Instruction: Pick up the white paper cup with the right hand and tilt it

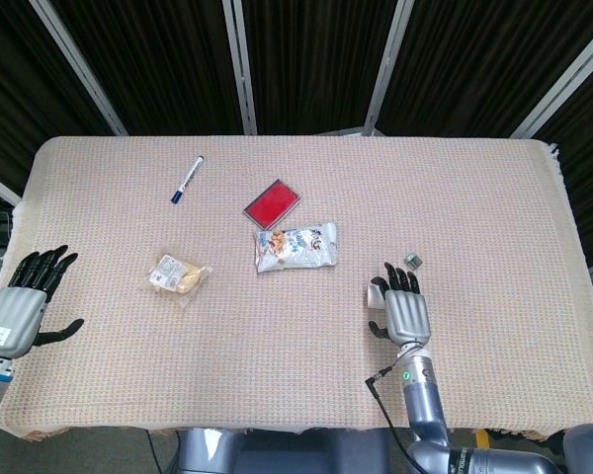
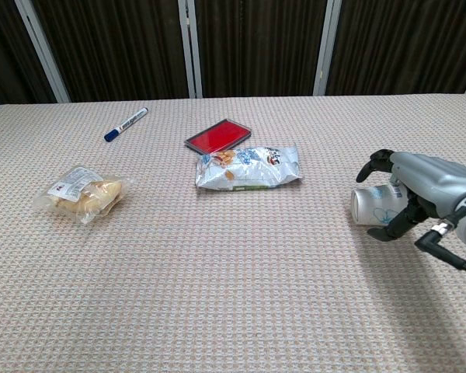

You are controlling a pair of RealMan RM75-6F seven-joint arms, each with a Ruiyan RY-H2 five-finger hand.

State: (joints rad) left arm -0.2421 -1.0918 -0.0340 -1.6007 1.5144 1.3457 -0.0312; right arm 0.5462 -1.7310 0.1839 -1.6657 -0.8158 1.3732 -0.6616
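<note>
1. The white paper cup (image 2: pixel 375 204) lies on its side on the right part of the table (image 1: pixel 494 197), long axis running left-right, base facing left, open mouth toward the right hand (image 2: pixel 415 190).
2. The right hand sits directly over and around the cup: fingers curl over the top, thumb tip comes up under the near side. In the head view the hand (image 1: pixel 402 312) hides nearly all of the cup; only a sliver of white shows at its left edge.
3. Grip state: fingers cage the cup and appear to touch it, but I can't tell whether it is actually clamped; the cup looks to be resting on the cloth.
4. The left hand (image 1: pixel 22 303) hangs off the near-left table edge, fingers spread, holding nothing, well apart from the cup. The right hand is plainly the nearer one.
5. Materials: the cup is thin paper, a smooth tapered cylinder with a pale blue print. It is light and crushable, and being round it can roll on its side. The tablecloth is a coarse pinkish woven fabric that should give some friction.
6. A small grey-green object (image 1: pixel 412 260) lies just beyond the right hand, apart from it; too small to identify.
</note>
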